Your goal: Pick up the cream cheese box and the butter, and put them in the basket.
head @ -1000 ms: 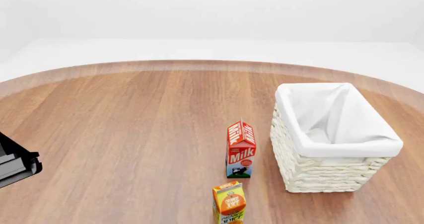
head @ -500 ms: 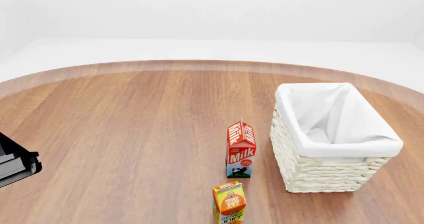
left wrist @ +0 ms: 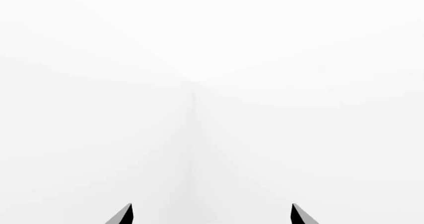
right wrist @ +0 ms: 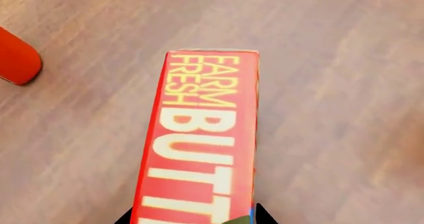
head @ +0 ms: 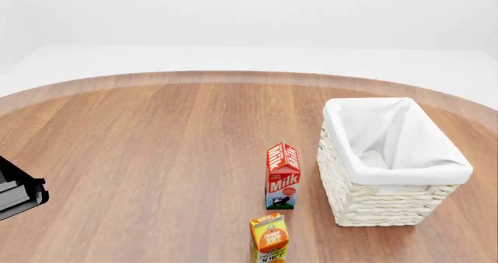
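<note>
Close under the right wrist camera lies the butter (right wrist: 202,144), a red-orange box with yellow lettering "FARM FRESH BUTTER", resting on the wooden table (right wrist: 331,110). Its long axis runs straight away from the right gripper (right wrist: 192,219), the "FARM FRESH" end farthest from the camera and the near end passing between the 2 dark fingertips (right wrist: 265,215) that show at the frame's edge. Those tips sit on either side of the box, but whether they press on it cannot be told. A rounded red-orange object (right wrist: 19,60) lies apart from the butter at the frame's side.

From the head view, the basket (head: 386,202) stands on the table's right part, white cloth folded over its rim. Just beside it, to its left, the milk carton (head: 283,175) stands upright, and nearer the robot the orange juice carton (head: 269,238) stands upright too. Neither the butter nor the cream cheese box shows in this view.

The left gripper (left wrist: 212,216) faces a blank white corner; its 2 fingertips (left wrist: 122,215) stand well apart with nothing between them.
</note>
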Controlling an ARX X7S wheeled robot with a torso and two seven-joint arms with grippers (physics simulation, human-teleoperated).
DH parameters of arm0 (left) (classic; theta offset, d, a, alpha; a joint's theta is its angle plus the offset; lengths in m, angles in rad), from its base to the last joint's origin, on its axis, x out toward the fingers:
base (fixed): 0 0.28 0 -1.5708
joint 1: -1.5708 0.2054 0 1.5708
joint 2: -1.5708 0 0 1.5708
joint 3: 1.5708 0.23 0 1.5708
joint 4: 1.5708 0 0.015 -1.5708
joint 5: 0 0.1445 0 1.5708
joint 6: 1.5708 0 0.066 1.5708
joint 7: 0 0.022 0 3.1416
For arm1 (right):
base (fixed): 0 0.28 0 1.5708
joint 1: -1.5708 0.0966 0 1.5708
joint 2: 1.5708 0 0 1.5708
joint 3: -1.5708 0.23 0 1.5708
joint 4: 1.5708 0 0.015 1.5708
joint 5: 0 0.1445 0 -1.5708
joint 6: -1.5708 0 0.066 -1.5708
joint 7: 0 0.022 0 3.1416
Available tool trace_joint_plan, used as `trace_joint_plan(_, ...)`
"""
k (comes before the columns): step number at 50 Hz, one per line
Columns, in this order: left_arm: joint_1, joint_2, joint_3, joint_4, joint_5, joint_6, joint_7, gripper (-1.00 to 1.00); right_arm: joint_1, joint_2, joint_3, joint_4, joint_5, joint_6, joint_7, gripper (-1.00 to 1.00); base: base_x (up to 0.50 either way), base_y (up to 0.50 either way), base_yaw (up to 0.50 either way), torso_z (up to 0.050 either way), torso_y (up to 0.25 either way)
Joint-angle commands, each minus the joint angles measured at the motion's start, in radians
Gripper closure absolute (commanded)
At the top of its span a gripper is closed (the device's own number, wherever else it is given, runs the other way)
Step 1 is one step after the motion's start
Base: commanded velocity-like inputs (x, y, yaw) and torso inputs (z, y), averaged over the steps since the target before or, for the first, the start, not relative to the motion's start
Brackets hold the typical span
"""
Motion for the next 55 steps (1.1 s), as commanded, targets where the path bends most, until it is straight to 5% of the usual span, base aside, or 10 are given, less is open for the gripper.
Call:
trace_joint_plan(1, 0.001, 0.016, -0.021, -0.005, 0.013, 0.007, 0.017, -1.00, 0.016, -0.022, -0.002, 0.031, -0.033, -0.026, -0.044, 1.00, 0.00, 0.00, 0.00, 0.000, 0.000)
trace_joint_plan(12, 0.002, 0.014, -0.026, -0.004, 0.008, 0.005, 0.016, -1.00, 0.046, -0.015, -0.025, -0.014, -0.136, -0.057, -0.024, 1.00, 0.00, 0.00, 0.00, 0.000, 0.000)
trace_joint_plan(22, 0.003, 0.013, -0.026, 0.000, 0.007, 0.002, 0.014, -1.00, 0.171, 0.000, 0.002, -0.359, -0.263, 0.001, 0.224, 1.00, 0.00, 0.00, 0.00, 0.000, 0.000)
trace_joint_plan(27, -0.001, 0.016, -0.031, 0.005, -0.005, -0.014, 0.008, -1.00, 0.223, -0.040, 0.044, -0.494, -0.155, 0.104, 0.365, 1.00, 0.00, 0.00, 0.00, 0.000, 0.000)
trace_joint_plan(42, 0.007, 0.013, -0.043, 0.001, -0.025, 0.007, 0.013, -1.00, 0.248, -0.042, 0.101, -0.578, -0.088, 0.106, 0.436, 1.00, 0.00, 0.00, 0.00, 0.000, 0.000)
trace_joint_plan(55, 0.010, 0.012, -0.044, 0.003, -0.025, 0.009, 0.013, -1.00, 0.444, -0.087, 0.265, -0.698, 0.226, 0.123, 0.681, 1.00, 0.00, 0.00, 0.00, 0.000, 0.001)
